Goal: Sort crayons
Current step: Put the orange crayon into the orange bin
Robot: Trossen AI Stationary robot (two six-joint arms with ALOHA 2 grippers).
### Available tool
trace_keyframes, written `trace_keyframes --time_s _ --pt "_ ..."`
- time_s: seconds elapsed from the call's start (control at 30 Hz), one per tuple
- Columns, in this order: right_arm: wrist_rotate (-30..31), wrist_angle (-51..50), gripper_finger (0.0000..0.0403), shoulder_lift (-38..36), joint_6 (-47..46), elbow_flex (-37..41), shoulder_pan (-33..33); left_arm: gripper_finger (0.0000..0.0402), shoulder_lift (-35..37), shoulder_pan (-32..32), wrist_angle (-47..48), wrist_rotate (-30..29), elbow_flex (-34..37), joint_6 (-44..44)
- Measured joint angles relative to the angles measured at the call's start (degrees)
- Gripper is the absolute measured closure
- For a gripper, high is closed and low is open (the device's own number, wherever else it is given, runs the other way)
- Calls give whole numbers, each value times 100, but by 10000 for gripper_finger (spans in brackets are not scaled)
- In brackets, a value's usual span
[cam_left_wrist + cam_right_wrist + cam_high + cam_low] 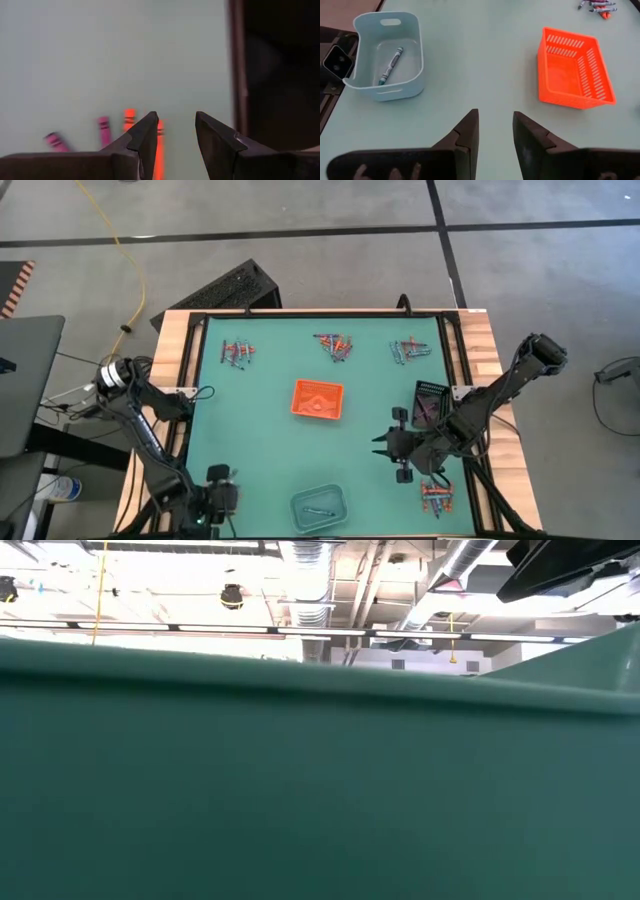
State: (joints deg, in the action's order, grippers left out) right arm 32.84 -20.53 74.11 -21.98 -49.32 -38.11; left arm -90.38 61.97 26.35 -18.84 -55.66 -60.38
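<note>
Overhead, small thin crayons in orange-red, blue-grey and magenta lie in three loose clusters along the far edge of the green table mat (270,430) — one at far left (238,355), one mid (335,344), one far right (410,350) — with a fourth cluster (436,499) near the right front, and one blue-grey crayon (390,65) lying inside the pale blue-green plastic tray (415,45) at front centre. Between them sits the orange slotted plastic basket (600,75), and a black tray (430,402) rests by the right arm. Left gripper (176,131) hovers at the front-left corner, fingers parted and empty above a few orange and magenta crayons (129,116); right gripper (495,129) hangs over bare mat right of centre, fingers likewise apart, holding nothing.
</note>
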Motion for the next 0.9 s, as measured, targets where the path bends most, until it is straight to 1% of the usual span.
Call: trace_keyframes --time_s 0.13,0.33,0.6,0.7,0.8,0.9 --pt "0 2 289 15 -4 2 0 278 -284 150 -120 102 0 -66" --pt "0 9 289 15 -4 2 -2 278 -821 217 -143 511 0 -232" --pt "0 8 289 15 -5 2 -1 278 -985 212 -72 479 -6 -288" --pt "0 9 289 15 -6 2 -2 278 -988 211 -4 498 -133 -197" --pt "0 8 289 15 -6 2 -1 278 -991 209 289 320 -430 -54" --pt "0 9 289 15 -9 2 -2 278 -991 206 820 173 -626 -42"
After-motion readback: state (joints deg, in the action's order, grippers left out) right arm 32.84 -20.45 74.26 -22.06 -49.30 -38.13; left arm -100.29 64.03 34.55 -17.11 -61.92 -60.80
